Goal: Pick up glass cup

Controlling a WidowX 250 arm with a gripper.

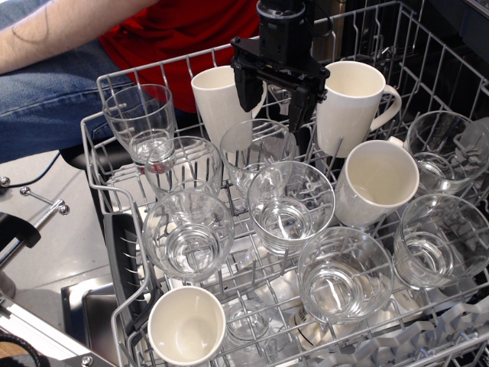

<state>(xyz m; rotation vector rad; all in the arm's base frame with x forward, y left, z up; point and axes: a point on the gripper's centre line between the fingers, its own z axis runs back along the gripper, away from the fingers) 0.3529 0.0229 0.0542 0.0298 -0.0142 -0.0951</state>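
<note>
gripper (273,103): black, two fingers pointing down, jaws spread wide, nothing held, hanging above the back of the rack. glass cup (256,153): clear tumbler directly below the gripper, tilted on the tines, rim just under the fingertips; contact cannot be told. white mugs: one (220,103) left of the gripper, one with handle (351,103) right of it. wire dish rack (103,164): grey, holding further tumblers all round. small white cup (186,325): front left.
</note>
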